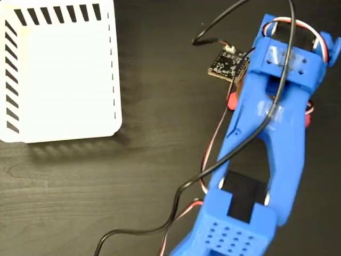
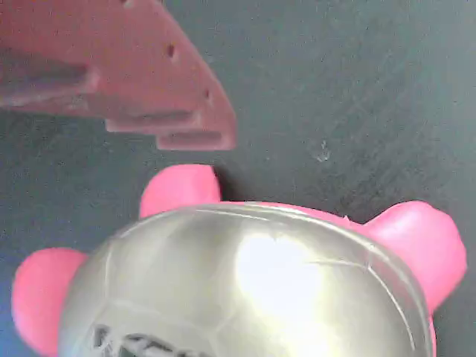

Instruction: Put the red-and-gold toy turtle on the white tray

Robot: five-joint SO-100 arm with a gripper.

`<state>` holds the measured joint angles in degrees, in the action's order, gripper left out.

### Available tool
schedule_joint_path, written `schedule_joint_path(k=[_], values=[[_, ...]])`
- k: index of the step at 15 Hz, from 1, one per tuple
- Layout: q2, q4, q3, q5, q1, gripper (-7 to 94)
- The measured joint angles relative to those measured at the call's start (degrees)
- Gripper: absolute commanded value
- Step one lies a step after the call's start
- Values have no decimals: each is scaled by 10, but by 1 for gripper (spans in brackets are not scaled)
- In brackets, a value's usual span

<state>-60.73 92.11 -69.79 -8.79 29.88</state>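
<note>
In the wrist view the red-and-gold toy turtle (image 2: 245,290) fills the lower half, close under one red finger (image 2: 149,82) at 11 o'clock — the fixed view shows only a red bit at the blue arm (image 1: 266,138). The white tray (image 1: 58,69) lies well apart, at 10 o'clock. I cannot tell whether the gripper grasps anything.

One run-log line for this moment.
gripper: over turtle, closure unclear | red-and-gold toy turtle: on dark table, under arm | white tray: empty, far left
</note>
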Motion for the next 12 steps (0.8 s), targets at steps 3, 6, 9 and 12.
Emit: schedule_joint_path(k=[3, 6, 9, 12], values=[[18, -18, 0, -10, 4, 64], [36, -42, 1, -25, 11, 63], [38, -54, 1, -29, 11, 62], [47, -59, 1, -38, 11, 53]])
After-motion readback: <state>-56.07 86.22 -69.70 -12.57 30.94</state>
